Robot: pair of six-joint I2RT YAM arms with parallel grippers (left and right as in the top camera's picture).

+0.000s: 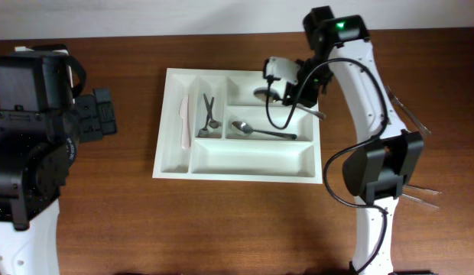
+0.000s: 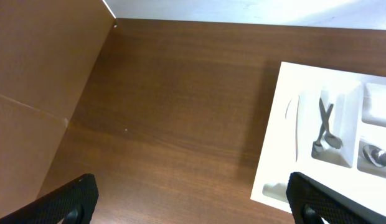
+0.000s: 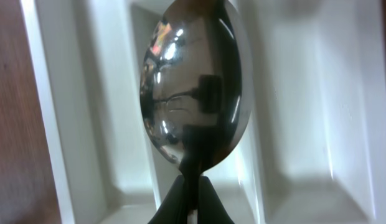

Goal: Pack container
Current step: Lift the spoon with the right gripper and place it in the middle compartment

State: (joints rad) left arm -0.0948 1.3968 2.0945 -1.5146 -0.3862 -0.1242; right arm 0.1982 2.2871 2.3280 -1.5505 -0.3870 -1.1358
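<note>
Spoon [image 3: 193, 87] is pinched at its neck between the closed fingers of the right gripper [image 3: 192, 202], its shiny bowl just ahead of the fingertips over a white compartment of the cutlery tray [image 1: 252, 158]. Further out from that gripper a second spoon [image 1: 256, 131] lies in the next compartment, then small metal utensils [image 1: 209, 114] and a white knife [image 1: 183, 121] in slots beyond. Farthest off, the left gripper [image 2: 193, 208] hovers over the table [image 2: 168, 124] beside the tray, fingers spread wide, holding nothing.

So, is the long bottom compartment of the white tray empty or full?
Empty. The overhead view shows only bare white floor in that compartment of the tray.
</note>
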